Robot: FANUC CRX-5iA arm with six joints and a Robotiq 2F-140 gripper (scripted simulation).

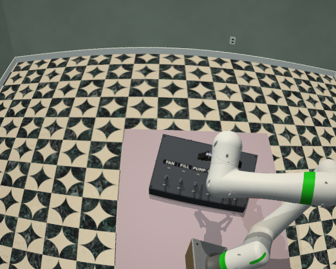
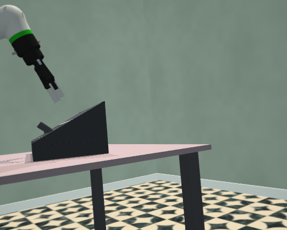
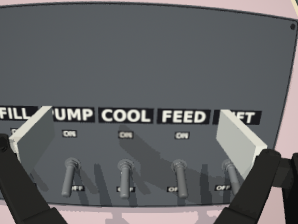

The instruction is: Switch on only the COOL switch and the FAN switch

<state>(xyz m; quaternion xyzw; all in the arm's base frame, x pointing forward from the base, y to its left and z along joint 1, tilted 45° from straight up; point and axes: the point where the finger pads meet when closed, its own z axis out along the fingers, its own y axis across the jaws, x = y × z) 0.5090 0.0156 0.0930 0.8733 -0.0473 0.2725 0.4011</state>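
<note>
Fingers spread wide with nothing between them: that is how the gripper (image 2: 55,96) hangs at the upper left of the side view, tilted down toward the sloped face of the console (image 2: 81,129) and clear of it. The console, a dark wedge, sits on the pink table (image 2: 155,152), left of centre in that view and near the middle of the tabletop from above.

Through the wrist camera the pale fingertips frame the row of toggles in the lower half of the picture. The COOL switch (image 3: 124,177) stands at centre, below its label, with the PUMP switch (image 3: 68,176) to its left and the FEED switch (image 3: 178,176) to its right. All three levers lean the same way.

From above, the FAN switch (image 1: 165,180) is the leftmost lever on the panel, left of the white arm (image 1: 262,186) that crosses the console's right half.
</note>
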